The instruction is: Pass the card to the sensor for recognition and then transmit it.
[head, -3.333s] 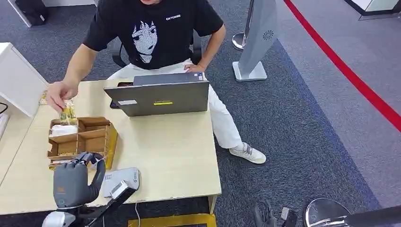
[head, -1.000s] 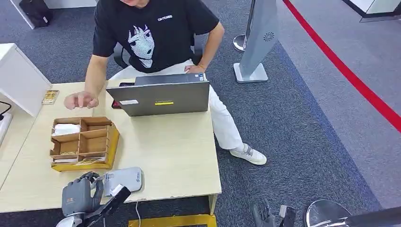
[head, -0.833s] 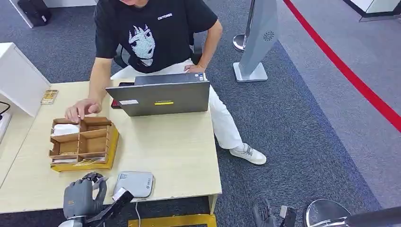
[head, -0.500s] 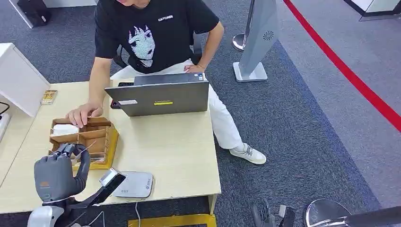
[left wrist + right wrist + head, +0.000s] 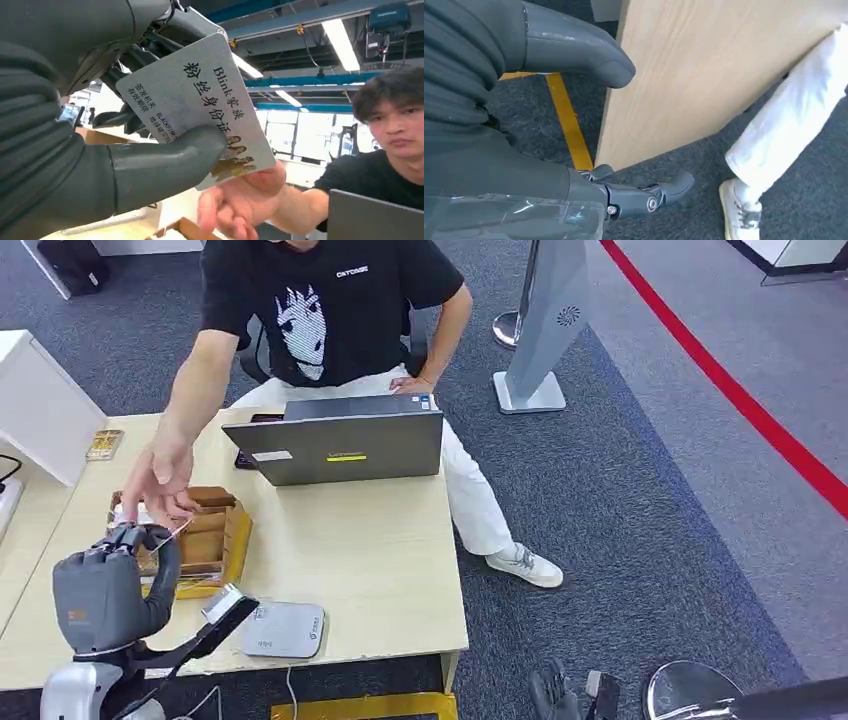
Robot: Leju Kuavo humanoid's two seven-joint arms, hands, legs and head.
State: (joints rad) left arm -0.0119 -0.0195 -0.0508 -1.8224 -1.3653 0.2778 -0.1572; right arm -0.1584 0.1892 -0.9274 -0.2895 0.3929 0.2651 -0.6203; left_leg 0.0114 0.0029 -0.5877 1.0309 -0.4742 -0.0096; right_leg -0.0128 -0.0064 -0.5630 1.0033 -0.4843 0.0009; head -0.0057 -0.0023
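Note:
My left hand is raised above the table's front left corner and pinches a silver card with black Chinese print between thumb and fingers. The card's thin edge points toward the person. The person's hand reaches down to it, and their fingers are near the card's far edge. The grey sensor pad lies flat on the table to the right of my left arm. My right hand hangs beside the table's edge, fingers apart and holding nothing.
A wooden divided box stands just behind my left hand. An open grey laptop sits at the table's far side in front of the seated person. A white cabinet stands at the far left. Carpet lies to the right.
My left hand has risen from beside the sensor pad and carried the card up toward the person. The person's hand has left the wooden box and is reaching toward the card.

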